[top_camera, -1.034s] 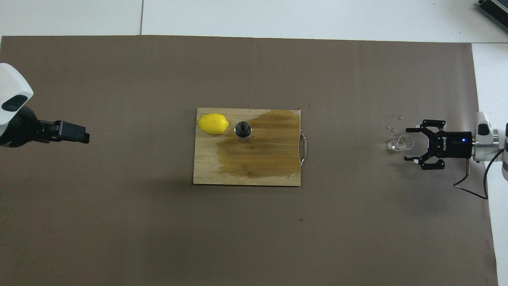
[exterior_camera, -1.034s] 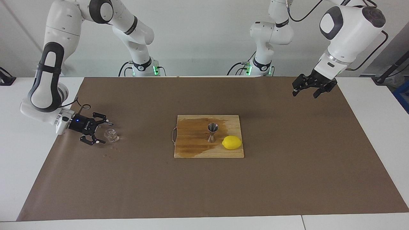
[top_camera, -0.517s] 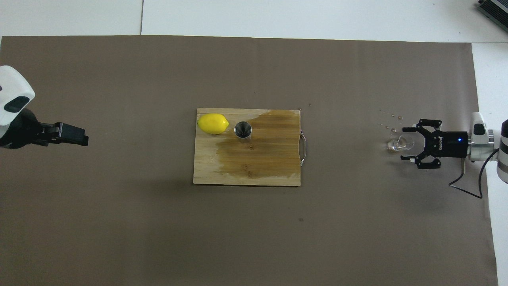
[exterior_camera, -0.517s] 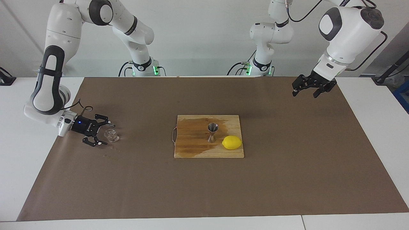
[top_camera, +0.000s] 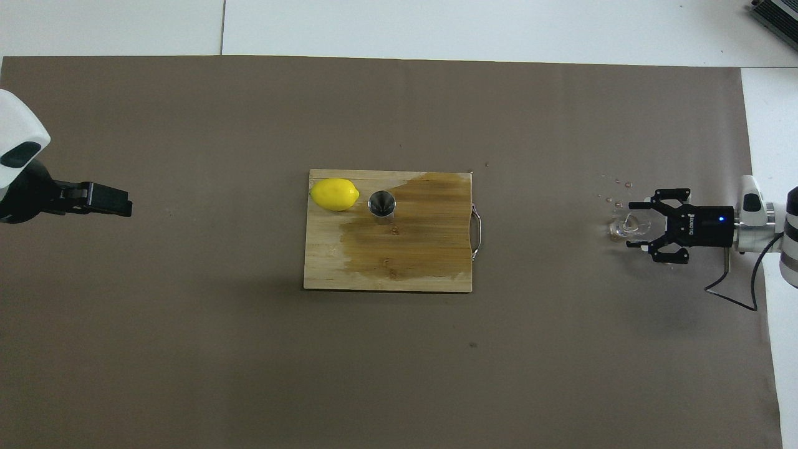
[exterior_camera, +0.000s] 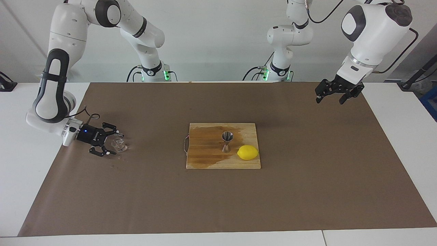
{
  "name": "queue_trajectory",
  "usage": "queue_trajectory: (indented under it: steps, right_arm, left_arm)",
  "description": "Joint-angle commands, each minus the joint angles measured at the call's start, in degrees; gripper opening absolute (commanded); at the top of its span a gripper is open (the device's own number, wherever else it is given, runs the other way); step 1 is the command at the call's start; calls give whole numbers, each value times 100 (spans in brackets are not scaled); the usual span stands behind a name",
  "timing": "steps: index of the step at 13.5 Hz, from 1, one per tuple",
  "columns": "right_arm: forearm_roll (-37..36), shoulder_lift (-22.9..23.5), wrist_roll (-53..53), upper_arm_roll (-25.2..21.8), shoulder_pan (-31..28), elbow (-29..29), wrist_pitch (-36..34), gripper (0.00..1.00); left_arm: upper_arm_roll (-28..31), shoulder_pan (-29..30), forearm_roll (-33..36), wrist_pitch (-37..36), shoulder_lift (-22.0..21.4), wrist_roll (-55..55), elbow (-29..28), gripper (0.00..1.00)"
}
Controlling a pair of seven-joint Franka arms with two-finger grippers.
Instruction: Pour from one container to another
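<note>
One glass cup (exterior_camera: pixel 118 145) sits between right pincer (exterior_camera: pixel 112 142) fingers.

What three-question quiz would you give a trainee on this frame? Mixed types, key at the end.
1. Fill in: the jigger stands upright on the ___, beside the lemon.
2. True or false: the left gripper holds the lemon.
3. Multiple choice: which gripper is down at the glass cup on the brown paper? A: the left gripper. B: the right gripper. C: neither.

Key:
1. cutting board
2. False. It hangs open and empty over the paper at its own arm's end of the table.
3. B
</note>
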Motion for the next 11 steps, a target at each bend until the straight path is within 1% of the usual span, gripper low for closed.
queue_trajectory:
  steps: [1, 2, 3, 4, 5, 7, 8, 9, 11]
  right_arm:
    - [139, 14, -165, 37, -26, -13, 84, 52]
    - [130, 14, -165, 37, -17, -4, 84, 37]
    - [104, 14, -165, 37, -17, 22, 84, 27]
    - [77, 6, -156, 37, 114, 66, 75, 18]
    - [8, 6, -147, 37, 141, 127, 75, 12]
    - [-72, -38, -86, 37, 176, 277, 23, 7]
    - [-81, -73, -51, 54, 246, 321, 14, 7]
    - [-142, -221, 80, 46, 412, 373, 5, 7]
    - [-274, -573, 824, 46, 553, 365, 5, 7]
  left_arm:
    - [-89, 103, 127, 166, -43, -44, 23, 100]
    - [-98, 103, 127, 140, -52, -44, 14, 100]
    - [-89, 103, 127, 79, -61, -44, -3, 100]
    - [-89, 103, 127, 35, -78, -35, -47, 100]
    - [-81, 103, 118, -87, -70, -18, -30, 100]
    - [-80, 94, 118, -605, -78, -17, -12, 100]
    - [-80, 94, 109, -677, -78, -17, -12, 100]
    - [-80, 94, 109, -712, -78, -17, -12, 100]
    - [-80, 94, 109, -809, -78, -17, -12, 100]
